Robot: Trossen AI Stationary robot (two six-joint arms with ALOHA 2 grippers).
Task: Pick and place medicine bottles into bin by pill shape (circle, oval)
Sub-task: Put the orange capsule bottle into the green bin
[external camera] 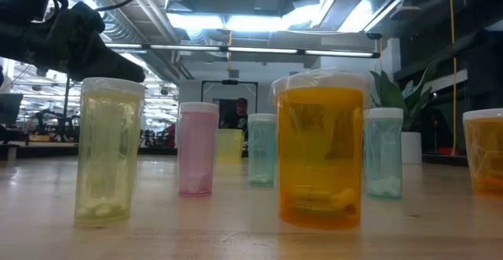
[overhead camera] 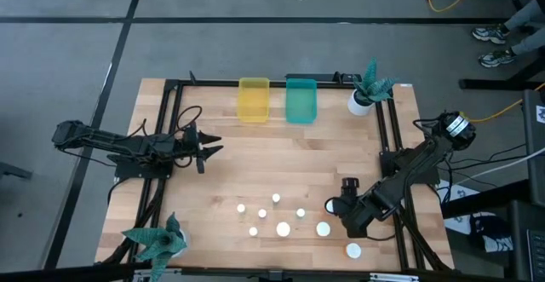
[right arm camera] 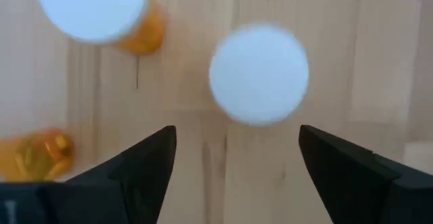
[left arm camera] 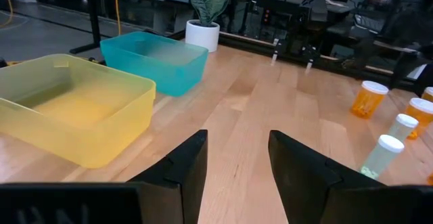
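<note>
Several medicine bottles with white caps stand upright on the wooden table near its front edge, right of the middle (overhead camera: 283, 228). In the low view they show yellow-green (external camera: 110, 150), pink (external camera: 196, 148) and orange (external camera: 322, 146) bodies. My right gripper (overhead camera: 334, 205) hangs open above the group's right end, pointing steeply down. One white cap (right arm camera: 258, 74) lies just ahead of its spread fingers (right arm camera: 237, 132), untouched. My left gripper (overhead camera: 209, 148) waits at the table's left, open and holding nothing (left arm camera: 237, 163). The yellow bin (overhead camera: 254, 100) and the teal bin (overhead camera: 301, 100) sit side by side at the far edge.
A white pot with a green plant (overhead camera: 361, 101) stands at the far right corner, and another plant (overhead camera: 157, 241) at the near left. One bottle (overhead camera: 352, 250) stands apart near the front right edge. Bare wood lies between the bins and the bottles.
</note>
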